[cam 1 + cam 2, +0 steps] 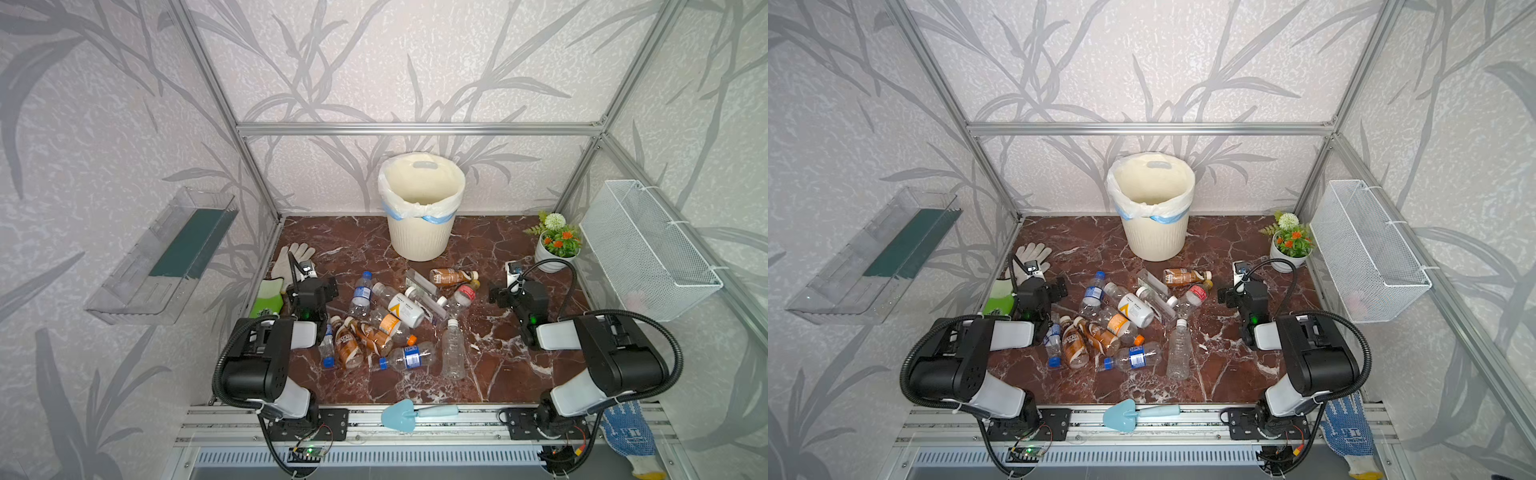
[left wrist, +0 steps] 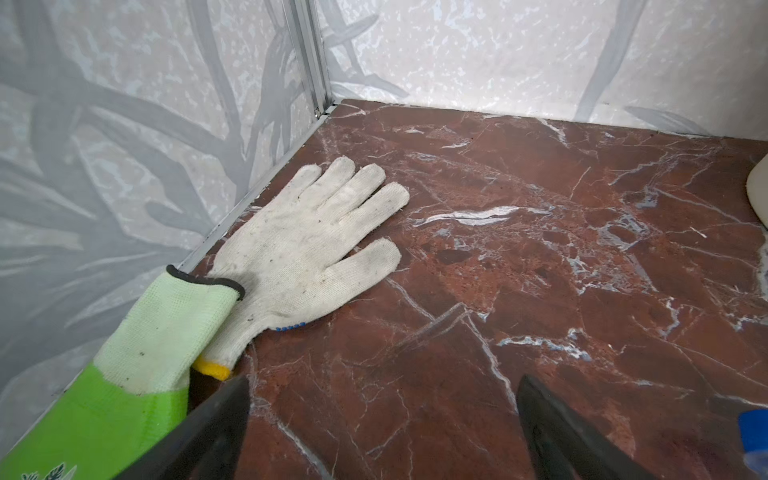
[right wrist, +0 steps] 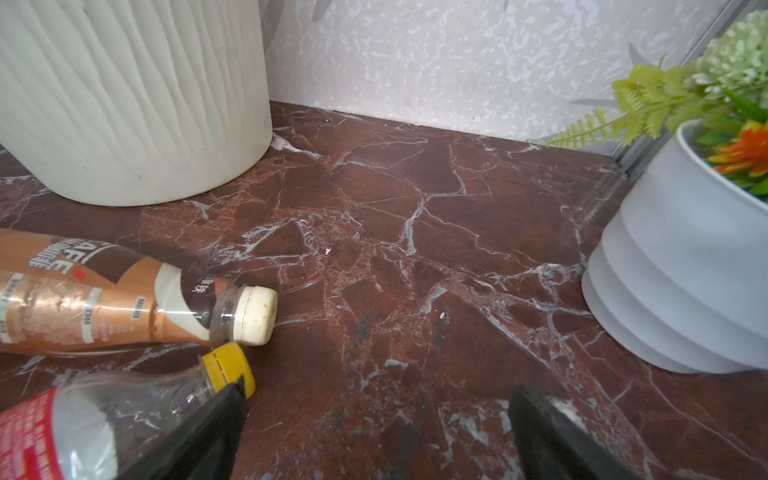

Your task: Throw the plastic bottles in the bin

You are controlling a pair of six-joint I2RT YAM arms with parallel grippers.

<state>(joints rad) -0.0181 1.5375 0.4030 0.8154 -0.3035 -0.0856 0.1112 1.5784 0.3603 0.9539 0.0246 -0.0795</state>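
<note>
The step in hand looks like a first pick. The plastic bottles (image 1: 390,320) lie in a loose heap on the marble table (image 1: 498,365) between the two arms, and the bin (image 1: 419,239) stands upright behind them by the back wall, with no bottle showing inside it. To do it well, I would take from the edge of the heap rather than its tangled middle. The brown-labelled bottle (image 3: 104,299) and the red-labelled bottle (image 3: 62,432) lie just beside the right gripper (image 3: 377,388), clear enough to be pinched across the body (not the cap, which is narrow and would let the bottle swing). Empty clear plastic is light and slippery, so a square mid-body grip and a lift well over the rim seem wise. Both claws are spread wide and hold nothing. The right one hangs over bare marble, one finger close by the red-labelled bottle's yellow cap — whether touching, I cannot tell. The left gripper (image 2: 384,380) hangs over bare table near a white glove (image 2: 307,245) — a blue cap (image 2: 754,428) shows at its side.
</note>
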